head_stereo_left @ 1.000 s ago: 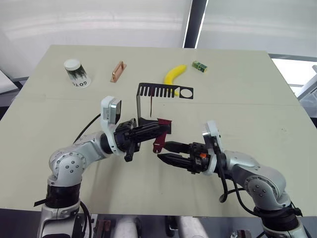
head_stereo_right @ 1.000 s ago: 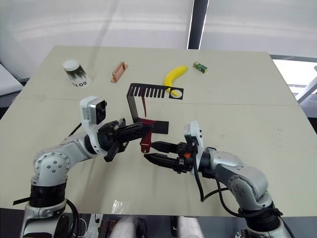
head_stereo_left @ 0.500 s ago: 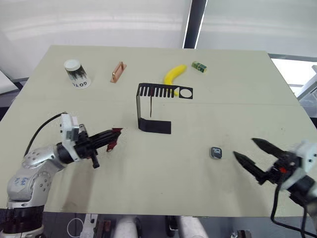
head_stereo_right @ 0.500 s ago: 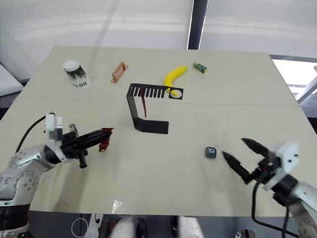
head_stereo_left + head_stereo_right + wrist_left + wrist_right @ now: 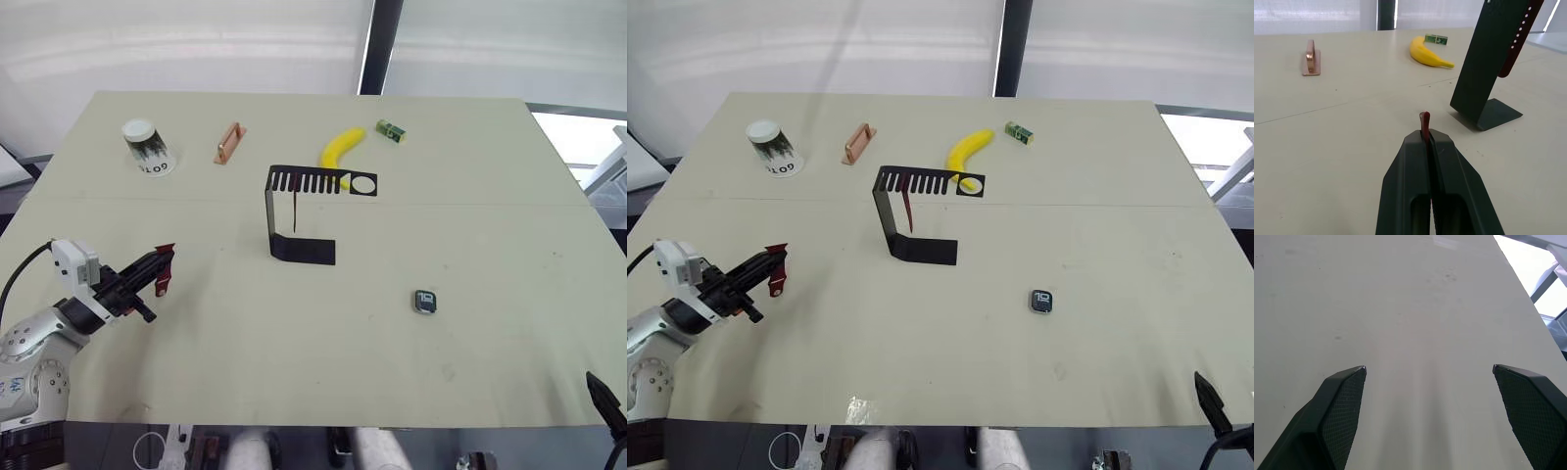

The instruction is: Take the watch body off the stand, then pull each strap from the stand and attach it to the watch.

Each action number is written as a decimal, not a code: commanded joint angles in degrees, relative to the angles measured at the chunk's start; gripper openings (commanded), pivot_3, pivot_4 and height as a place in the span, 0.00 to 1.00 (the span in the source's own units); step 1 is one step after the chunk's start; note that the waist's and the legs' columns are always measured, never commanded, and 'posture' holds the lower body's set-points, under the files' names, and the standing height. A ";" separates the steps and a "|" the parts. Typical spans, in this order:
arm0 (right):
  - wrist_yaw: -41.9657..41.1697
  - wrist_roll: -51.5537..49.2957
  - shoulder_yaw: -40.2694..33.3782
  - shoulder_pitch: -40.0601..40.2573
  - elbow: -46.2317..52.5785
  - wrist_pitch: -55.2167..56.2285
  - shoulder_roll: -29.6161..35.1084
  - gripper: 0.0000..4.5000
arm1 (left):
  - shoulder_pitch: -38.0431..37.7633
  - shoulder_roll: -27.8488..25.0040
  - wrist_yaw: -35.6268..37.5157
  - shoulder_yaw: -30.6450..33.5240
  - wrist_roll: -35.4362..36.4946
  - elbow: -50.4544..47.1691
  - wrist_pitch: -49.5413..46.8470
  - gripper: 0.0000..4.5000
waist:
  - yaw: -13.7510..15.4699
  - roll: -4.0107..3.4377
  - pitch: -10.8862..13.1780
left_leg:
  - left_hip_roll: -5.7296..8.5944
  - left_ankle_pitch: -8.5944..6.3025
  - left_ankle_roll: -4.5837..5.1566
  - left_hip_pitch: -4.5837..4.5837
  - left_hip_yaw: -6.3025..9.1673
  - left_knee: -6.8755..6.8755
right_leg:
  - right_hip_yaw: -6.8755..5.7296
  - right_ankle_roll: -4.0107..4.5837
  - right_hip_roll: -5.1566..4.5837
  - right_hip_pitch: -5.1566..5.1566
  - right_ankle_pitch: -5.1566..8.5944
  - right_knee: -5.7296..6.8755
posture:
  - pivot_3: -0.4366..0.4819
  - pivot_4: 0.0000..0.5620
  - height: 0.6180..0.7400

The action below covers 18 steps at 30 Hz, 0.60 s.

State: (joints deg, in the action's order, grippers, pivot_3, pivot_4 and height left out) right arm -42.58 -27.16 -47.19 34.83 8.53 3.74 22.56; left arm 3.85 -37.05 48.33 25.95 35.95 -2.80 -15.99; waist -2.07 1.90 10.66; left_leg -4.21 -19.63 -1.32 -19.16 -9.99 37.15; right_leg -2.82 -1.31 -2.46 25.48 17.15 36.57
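Observation:
The black stand (image 5: 294,211) is upright mid-table, with one maroon strap (image 5: 907,208) still hanging from its top arm. The watch body (image 5: 425,302) lies flat on the table to the right of the stand, touched by nothing. My left gripper (image 5: 155,267) is far to the left over the table, shut on the other maroon strap (image 5: 165,274); in the left wrist view the strap's tip (image 5: 1424,119) pokes out between the closed fingers. At the near right corner of the table my right gripper (image 5: 1430,369) is open wide, its fingers (image 5: 1342,396) holding nothing.
Along the far side sit a paper cup (image 5: 147,145), a copper handle (image 5: 229,142), a banana (image 5: 342,149) just behind the stand, and a small green box (image 5: 391,129). The table's near edge runs close under my right gripper.
Both arms have drawn back from the stand: the left went left with the strap, the right to the near right corner, open. The watch body now lies on the table.

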 commanded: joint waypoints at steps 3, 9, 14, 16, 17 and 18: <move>7.96 -1.57 6.08 -3.04 11.03 -3.63 -3.98 0.97 | 2.99 0.70 0.93 -3.49 0.41 -5.88 0.58 0.00 | -0.14 -0.13 -0.03 | 0.01 0.03 -0.06 0.00 -0.01 0.02 | 0.03 0.02 0.00 0.00 -0.02 0.09 | 0.48 0.27 0.91; 22.23 0.70 17.73 -4.03 30.36 -23.41 -4.41 0.97 | 7.89 -0.48 5.66 -12.84 -1.35 -13.63 1.39 0.00 | 0.36 -0.19 -0.08 | 0.02 0.09 -0.17 0.00 0.02 0.04 | 0.04 0.04 0.00 0.04 0.00 0.26 | 0.48 0.27 0.91; 31.82 3.17 29.11 -7.12 40.22 -32.41 -8.11 0.97 | 10.65 1.17 5.13 -17.63 0.03 -17.43 -1.03 0.00 | 0.21 -0.23 -0.10 | 0.03 0.26 0.05 0.00 0.01 0.06 | 0.06 0.06 0.04 0.07 0.01 0.30 | 0.48 0.27 0.91; 34.15 6.01 34.19 -7.97 41.32 -34.46 -8.97 0.97 | 10.67 2.22 3.99 -19.13 0.76 -19.43 -2.60 0.00 | 0.22 -0.23 -0.10 | 0.03 0.30 0.01 0.00 0.02 0.07 | 0.07 0.08 0.06 0.07 0.02 0.34 | 0.48 0.27 0.91; 34.82 6.97 35.46 -8.19 41.58 -34.92 -9.16 0.97 | 10.52 2.48 3.64 -19.49 0.99 -20.24 -3.14 0.00 | 0.26 -0.22 -0.10 | 0.03 0.31 0.02 0.00 0.02 0.06 | 0.08 0.08 0.06 0.07 0.02 0.34 | 0.48 0.27 0.91; 36.29 8.91 37.43 -9.31 40.79 -35.55 -9.51 0.97 | 10.38 2.82 3.54 -20.40 1.12 -21.12 -3.79 0.00 | 0.28 -0.21 -0.10 | 0.03 0.31 0.03 -0.01 0.03 0.06 | 0.07 0.07 0.06 0.07 0.02 0.33 | 0.48 0.27 0.91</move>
State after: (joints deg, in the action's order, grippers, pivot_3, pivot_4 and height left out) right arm -8.96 -20.76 -11.44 25.96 47.60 -31.06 13.47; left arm 14.10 -34.49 52.47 6.18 35.78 -20.67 -19.09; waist -1.79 1.69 10.56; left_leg -4.17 -19.31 -1.28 -19.18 -9.96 37.22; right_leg -2.75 -1.24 -2.41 25.55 17.16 36.88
